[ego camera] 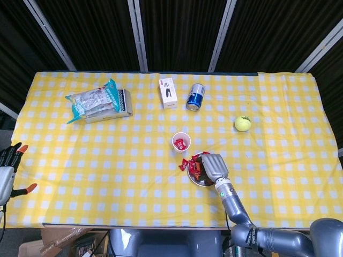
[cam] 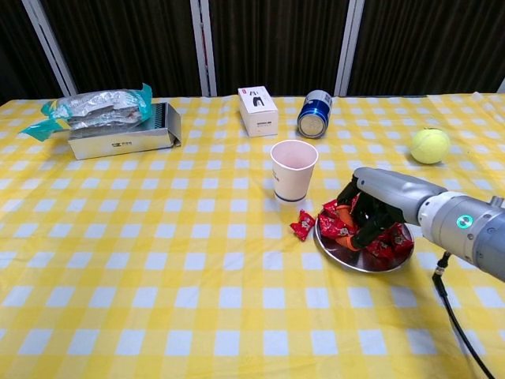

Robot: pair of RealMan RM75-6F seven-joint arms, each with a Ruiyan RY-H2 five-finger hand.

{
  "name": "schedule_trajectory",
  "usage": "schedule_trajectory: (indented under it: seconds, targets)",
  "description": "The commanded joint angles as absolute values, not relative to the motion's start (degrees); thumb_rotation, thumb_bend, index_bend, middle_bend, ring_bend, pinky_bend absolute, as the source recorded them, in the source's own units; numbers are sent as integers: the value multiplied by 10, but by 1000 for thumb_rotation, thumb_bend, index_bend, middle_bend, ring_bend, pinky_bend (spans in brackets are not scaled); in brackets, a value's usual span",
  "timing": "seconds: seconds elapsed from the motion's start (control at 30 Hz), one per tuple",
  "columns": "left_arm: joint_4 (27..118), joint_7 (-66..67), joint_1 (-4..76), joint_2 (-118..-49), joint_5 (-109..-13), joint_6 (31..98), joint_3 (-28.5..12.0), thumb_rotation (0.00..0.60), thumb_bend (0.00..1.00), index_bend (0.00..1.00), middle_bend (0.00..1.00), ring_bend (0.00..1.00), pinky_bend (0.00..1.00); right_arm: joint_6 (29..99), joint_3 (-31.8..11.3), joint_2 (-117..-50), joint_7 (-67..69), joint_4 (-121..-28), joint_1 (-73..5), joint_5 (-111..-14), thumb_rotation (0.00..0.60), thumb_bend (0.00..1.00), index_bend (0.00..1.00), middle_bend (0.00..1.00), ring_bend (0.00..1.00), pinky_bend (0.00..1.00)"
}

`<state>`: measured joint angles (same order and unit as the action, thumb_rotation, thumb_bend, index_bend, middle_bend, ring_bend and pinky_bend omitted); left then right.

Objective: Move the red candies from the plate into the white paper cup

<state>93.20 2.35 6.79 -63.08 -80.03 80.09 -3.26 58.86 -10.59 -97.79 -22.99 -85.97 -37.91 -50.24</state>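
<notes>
Red candies point(cam: 377, 241): wrapped pieces heaped in the plate point(cam: 355, 261), a metal dish at lower centre-right of the chest view; several pieces lie at the dish's left rim

Stray candy point(cam: 302, 225): one red piece on the cloth just left of the plate, below the cup; the head view shows one piece outside the rim there

White paper cup point(cam: 293, 170): upright, just up-left of the plate, apart from it; red pieces point(ego camera: 181, 143) visible inside from the head view

Right hand point(cam: 369, 213): over the plate, palm down, fingers curled down among the candies; whether any piece is actually gripped cannot be told

Left hand point(ego camera: 7, 170): at the far left edge of the head view, off the table, fingers spread, holding nothing

Tablecloth point(cam: 158, 260): yellow and white check, covering the table

Blue can point(cam: 315, 114): on its side, upper centre of the chest view

White box point(cam: 258, 110): small carton just left of the can

Tennis ball point(cam: 430, 145): yellow-green, right side, well apart from the plate

Metal tray point(cam: 126, 138): upper left, with a silver and teal snack bag point(cam: 91, 105) lying on top
</notes>
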Motion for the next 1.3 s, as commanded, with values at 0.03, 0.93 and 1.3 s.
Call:
schedule_trajectory:
  seconds: [0.03, 0.93, 1.3]
  targets:
    - [932, 23, 68, -631, -800, 801, -33, 600, 63, 0, 0, 0, 0, 591, -111, -976, -228, -861, -380, -506, 600, 510, 714, 865, 832, 947]
    - [936, 27, 69, -630, -803, 802, -32, 600, 63, 0, 0, 0, 0, 634, -197, -866, -266, -1003, -407, -467, 600, 523, 717, 865, 833, 947]
    - [934, 22, 73, -628, -795, 791, -34, 600, 63, 0, 0, 0, 0, 602, -231, -906, -286, -932, -475, -408, 600, 523, 717, 865, 833, 947]
